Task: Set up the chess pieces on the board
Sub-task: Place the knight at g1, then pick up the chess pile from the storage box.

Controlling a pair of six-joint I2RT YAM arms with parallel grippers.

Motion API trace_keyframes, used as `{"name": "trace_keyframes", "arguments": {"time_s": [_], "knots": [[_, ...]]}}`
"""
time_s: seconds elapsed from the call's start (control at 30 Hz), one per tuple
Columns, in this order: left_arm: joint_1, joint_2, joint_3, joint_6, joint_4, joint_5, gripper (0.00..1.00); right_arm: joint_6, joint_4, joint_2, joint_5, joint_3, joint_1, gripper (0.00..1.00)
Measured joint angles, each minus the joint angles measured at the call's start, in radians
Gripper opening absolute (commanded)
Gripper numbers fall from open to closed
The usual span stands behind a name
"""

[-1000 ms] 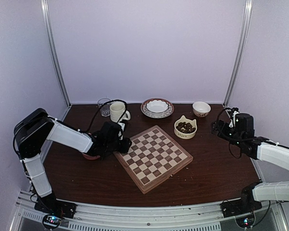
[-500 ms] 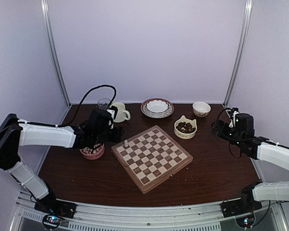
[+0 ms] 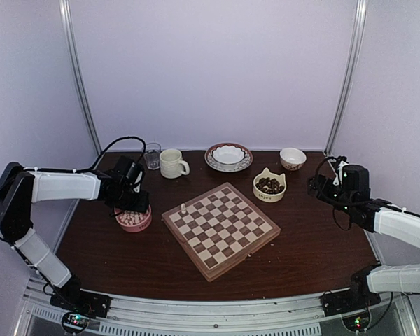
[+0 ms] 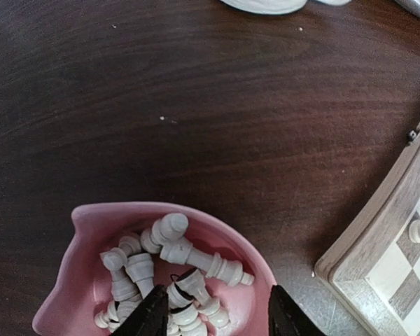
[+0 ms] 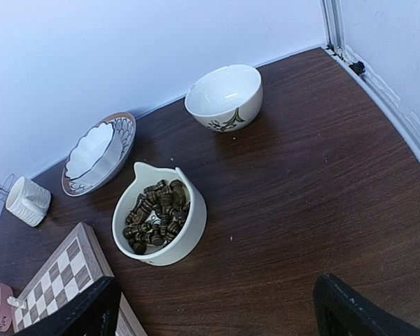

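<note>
Since a second ago the left gripper (image 4: 217,318) has pulled back from the board's left corner and now hangs over a pink bowl (image 4: 63,301). It left one pale piece (image 3: 184,208) standing upright on a square near that corner.

Its jaws are apart, with nothing pinched between them. The two black fingertips (image 4: 154,311) straddle the heap of pale chess pieces (image 4: 136,269) in the bowl. These pieces lie tumbled on their sides, pointing every way. The longest one (image 4: 206,260) lies just ahead of the fingertips, its long axis running from upper left to lower right in the left wrist view. The bowl sits on the dark wooden table (image 4: 231,105), just left of the board (image 3: 224,227) and not touching it.

The board lies flat at the middle of the table. It is turned like a diamond, with one corner toward the arms.

The right gripper (image 5: 217,315) hovers at the table's right side, jaws spread wide and empty. Ahead of it sits a white bowl (image 5: 196,210) of dark pieces (image 5: 154,217). Along the far edge stand a glass (image 3: 152,155), a mug (image 3: 172,163), a scalloped dish (image 3: 228,155) and a small bowl (image 3: 292,158).
</note>
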Motion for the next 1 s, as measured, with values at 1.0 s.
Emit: {"name": "trace_keyframes", "arguments": {"time_s": [1.0], "knots": [[0.027, 0.171, 0.070, 0.129, 0.040, -0.148, 0.38, 0.000, 0.001, 0.000, -0.001, 0.000, 0.000, 0.99]]}}
